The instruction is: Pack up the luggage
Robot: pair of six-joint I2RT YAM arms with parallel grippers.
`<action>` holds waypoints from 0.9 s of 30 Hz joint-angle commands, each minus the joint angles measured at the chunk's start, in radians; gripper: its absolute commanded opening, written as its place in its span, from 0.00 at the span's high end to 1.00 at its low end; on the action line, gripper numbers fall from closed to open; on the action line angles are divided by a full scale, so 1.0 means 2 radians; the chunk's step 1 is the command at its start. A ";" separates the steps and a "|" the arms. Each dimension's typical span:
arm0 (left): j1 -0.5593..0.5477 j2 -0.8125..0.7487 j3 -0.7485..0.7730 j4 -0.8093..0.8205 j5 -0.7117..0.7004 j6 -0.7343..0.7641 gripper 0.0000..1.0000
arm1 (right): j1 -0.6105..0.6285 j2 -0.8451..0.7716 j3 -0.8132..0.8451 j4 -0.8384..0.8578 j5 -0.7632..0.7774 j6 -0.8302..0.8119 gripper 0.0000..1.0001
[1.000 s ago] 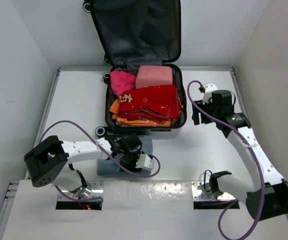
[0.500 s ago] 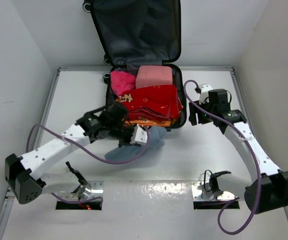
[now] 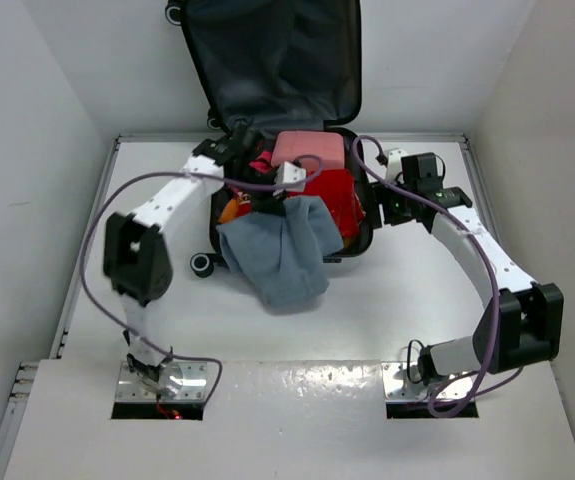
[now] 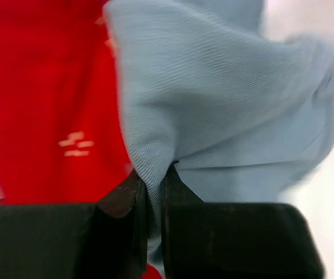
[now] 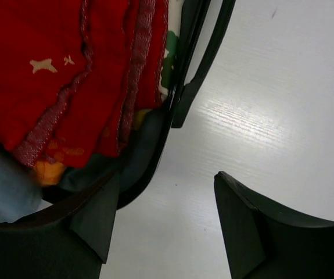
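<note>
The luggage was laid open at the far middle of the table, lid leaned on the back wall, with bare table left free at both sides and in front. Dark grey lining was seen in the lid, red cloth and a pink block stuffed below. A grey-blue cloth hung over the front rim was pinched tight by the left gripper; the right gripper was held wide, empty, just beside the right rim.

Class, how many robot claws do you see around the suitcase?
2. Left claw over the luggage, pinching a grey-blue cloth; right claw, open, beside its right rim.
</note>
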 commanded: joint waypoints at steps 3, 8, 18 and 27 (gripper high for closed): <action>0.018 0.145 0.217 -0.001 -0.079 0.014 1.00 | -0.003 0.016 0.042 0.019 0.002 0.008 0.34; 0.002 0.197 0.289 -0.016 -0.163 0.113 1.00 | -0.006 0.018 0.046 0.020 0.015 0.008 0.34; 0.006 0.256 0.293 0.160 -0.233 0.136 1.00 | -0.015 0.027 0.049 0.025 0.021 0.008 0.34; 0.006 0.296 0.268 0.334 -0.298 0.089 1.00 | -0.016 0.043 0.064 0.026 0.017 0.010 0.34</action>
